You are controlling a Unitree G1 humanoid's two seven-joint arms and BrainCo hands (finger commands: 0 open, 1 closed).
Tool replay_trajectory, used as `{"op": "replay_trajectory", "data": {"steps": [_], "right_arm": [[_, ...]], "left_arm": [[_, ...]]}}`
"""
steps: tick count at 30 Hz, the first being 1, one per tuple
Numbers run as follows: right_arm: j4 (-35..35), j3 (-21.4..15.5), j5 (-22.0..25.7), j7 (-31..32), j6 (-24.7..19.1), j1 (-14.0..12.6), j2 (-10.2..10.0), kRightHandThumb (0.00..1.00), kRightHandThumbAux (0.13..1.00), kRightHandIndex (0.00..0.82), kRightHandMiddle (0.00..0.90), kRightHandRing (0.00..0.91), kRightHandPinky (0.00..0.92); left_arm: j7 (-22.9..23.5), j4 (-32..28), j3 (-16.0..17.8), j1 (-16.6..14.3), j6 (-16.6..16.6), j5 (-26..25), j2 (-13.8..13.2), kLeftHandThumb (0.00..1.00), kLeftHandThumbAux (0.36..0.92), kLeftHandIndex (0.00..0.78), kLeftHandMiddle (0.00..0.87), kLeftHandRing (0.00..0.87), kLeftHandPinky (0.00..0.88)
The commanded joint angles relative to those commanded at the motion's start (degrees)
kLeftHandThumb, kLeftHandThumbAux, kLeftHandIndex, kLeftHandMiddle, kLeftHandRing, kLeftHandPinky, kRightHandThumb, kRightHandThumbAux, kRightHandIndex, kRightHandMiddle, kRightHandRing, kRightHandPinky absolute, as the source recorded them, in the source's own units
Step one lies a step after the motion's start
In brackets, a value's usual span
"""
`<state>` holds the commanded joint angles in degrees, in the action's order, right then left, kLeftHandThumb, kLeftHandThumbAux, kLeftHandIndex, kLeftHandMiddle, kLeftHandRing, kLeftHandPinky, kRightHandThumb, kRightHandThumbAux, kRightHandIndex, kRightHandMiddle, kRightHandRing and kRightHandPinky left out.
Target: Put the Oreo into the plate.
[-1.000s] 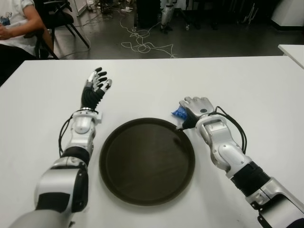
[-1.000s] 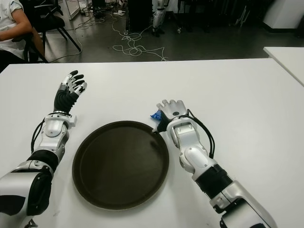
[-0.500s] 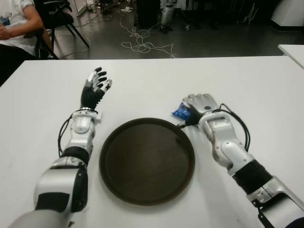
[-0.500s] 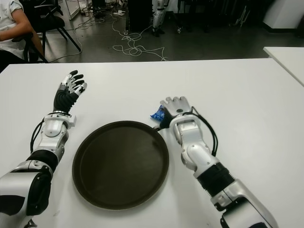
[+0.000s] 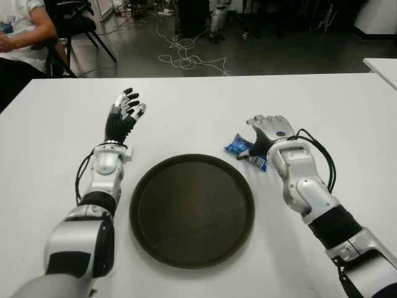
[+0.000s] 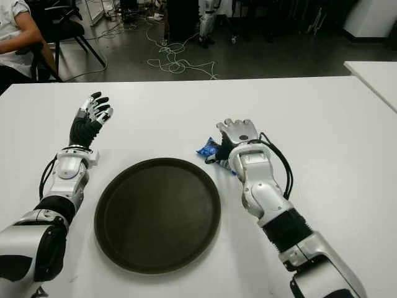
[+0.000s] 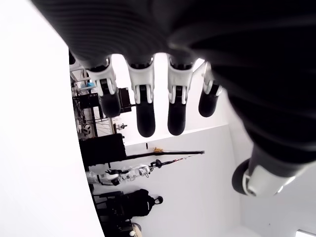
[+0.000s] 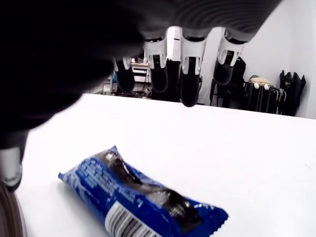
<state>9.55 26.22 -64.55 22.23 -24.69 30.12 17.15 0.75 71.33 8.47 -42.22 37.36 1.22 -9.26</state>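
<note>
- Not done: the Oreo (image 5: pixel 245 151) pack lies on the counter (image 5: pixel 322 105), just beside the plate (image 5: pixel 191 210), outside its rim.
- The right hand (image 5: pixel 268 131) hovers over it, fingers (image 8: pixel 189 84) unclenched, holding nothing.
- Left hand (image 5: pixel 123 115), released, shows left of the plate.
- Grasp and transfer remain.

The packet (image 8: pixel 143 196) is blue with black and white print and a white barcode end. The plate (image 5: pixel 191 210) is dark brown. The table (image 5: pixel 198 105) is plain white.
</note>
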Motion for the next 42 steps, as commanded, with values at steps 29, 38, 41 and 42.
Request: {"op": "replay_trajectory", "data": {"steps": [29, 38, 41, 42], "right_arm": [[6.4, -2.8, 13.5, 0.4, -1.4, 2.9, -2.3, 0.0, 0.497, 0.124, 0.15, 0.137, 0.108], [11.3, -1.8, 16.7, -2.3, 0.7, 3.3, -3.9, 0.0, 0.475, 0.121, 0.149, 0.139, 0.119], [11.8, -1.6, 17.4, -2.3, 1.1, 3.4, -3.9, 0.0, 0.475, 0.113, 0.147, 0.139, 0.13], [11.9, -1.6, 17.5, -2.4, 1.1, 3.4, -3.9, 0.0, 0.475, 0.112, 0.148, 0.141, 0.135]], "left_arm": [[-0.2, 0.0, -0.7, 0.0, 0.2, 0.5, -0.1, 0.098, 0.545, 0.097, 0.171, 0.134, 0.106], [0.1, -0.1, -0.5, 0.0, 0.1, 0.2, 0.0, 0.095, 0.536, 0.097, 0.169, 0.129, 0.093], [-0.1, -0.1, -0.5, -0.1, 0.2, 0.3, 0.0, 0.093, 0.535, 0.103, 0.173, 0.13, 0.094], [-0.1, -0.1, -0.5, -0.1, 0.2, 0.3, 0.1, 0.093, 0.535, 0.106, 0.175, 0.132, 0.095]]}}
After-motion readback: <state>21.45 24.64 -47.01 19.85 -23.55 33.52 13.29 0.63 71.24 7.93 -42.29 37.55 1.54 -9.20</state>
